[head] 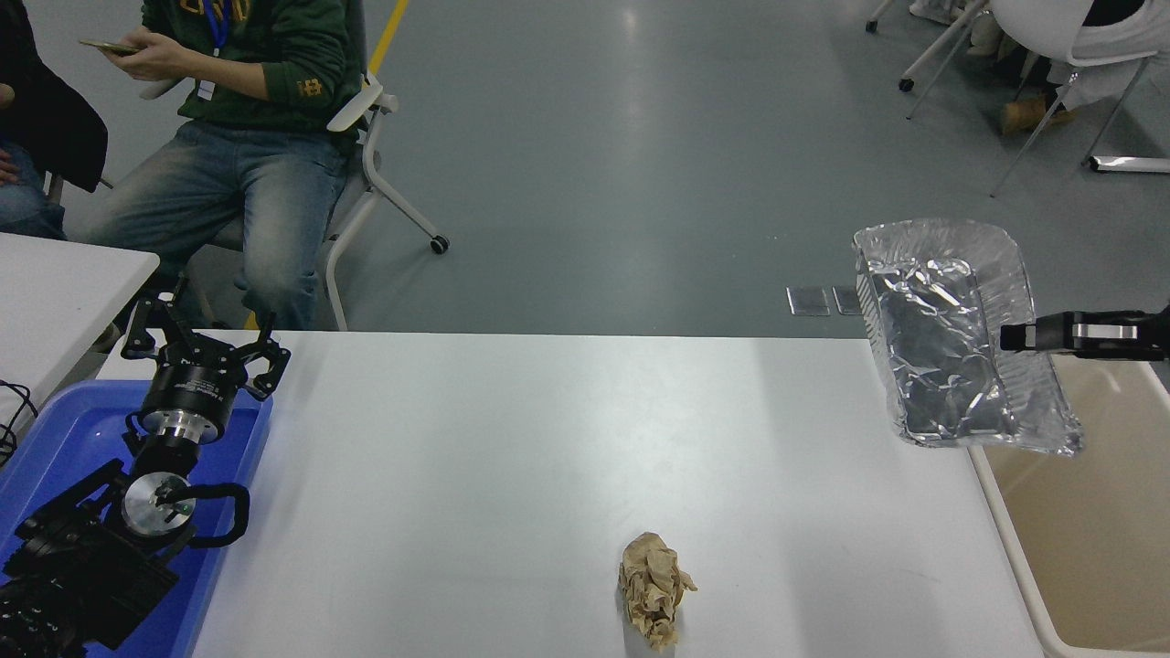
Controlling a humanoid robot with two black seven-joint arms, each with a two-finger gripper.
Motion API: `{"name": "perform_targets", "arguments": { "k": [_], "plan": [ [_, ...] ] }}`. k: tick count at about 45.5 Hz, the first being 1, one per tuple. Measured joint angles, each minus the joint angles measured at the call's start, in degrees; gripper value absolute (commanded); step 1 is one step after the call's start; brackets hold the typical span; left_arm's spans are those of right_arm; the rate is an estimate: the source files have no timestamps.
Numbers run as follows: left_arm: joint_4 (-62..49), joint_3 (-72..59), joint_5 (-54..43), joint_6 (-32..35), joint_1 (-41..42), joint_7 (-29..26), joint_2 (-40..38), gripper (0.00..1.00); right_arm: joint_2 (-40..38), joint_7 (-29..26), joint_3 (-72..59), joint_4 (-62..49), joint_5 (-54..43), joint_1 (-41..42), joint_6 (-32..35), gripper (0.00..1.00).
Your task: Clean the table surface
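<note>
The table surface [512, 457] is seen as the wide white top filling the lower middle of the head view. A crumpled brown paper wad [654, 589] is shown lying on it near the front edge, right of centre. The right gripper [1010, 336] is shown entering from the right edge, raised above the table's far right corner; its fingers are drawn together on the right rim of a foil tray [951, 347], with no gap visible between them. The tray is held clear of the table, tilted with its hollow facing the camera, and hangs over the boundary between the table's right edge and the beige bin [1097, 539] set just beside the table. The left gripper [196, 340] is seen at the lower left, over a blue tray [64, 429], with its fingers spread wide and nothing between them. A smaller white table [55, 302] is partly seen at the left edge. A seated person [247, 119] holding a phone [108, 45] is shown beyond the far left corner
</note>
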Motion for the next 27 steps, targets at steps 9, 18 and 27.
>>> {"name": "perform_targets", "arguments": {
  "k": [9, 18, 27],
  "plan": [
    [0.0, 0.0, 0.0, 0.0, 0.0, 0.0, 0.0, 1.00, 3.3, 0.2, -0.1, -7.8, 0.1, -2.8, -2.0, 0.00],
    [0.0, 0.0, 0.0, 0.0, 0.0, 0.0, 0.0, 1.00, 7.3, 0.6, -0.1, -16.1, 0.2, -6.3, -3.9, 0.00],
    [0.0, 0.0, 0.0, 0.0, 0.0, 0.0, 0.0, 1.00, 12.0, 1.6, -0.2, -24.8, 0.2, -9.7, -5.6, 0.00]
  ]
}}
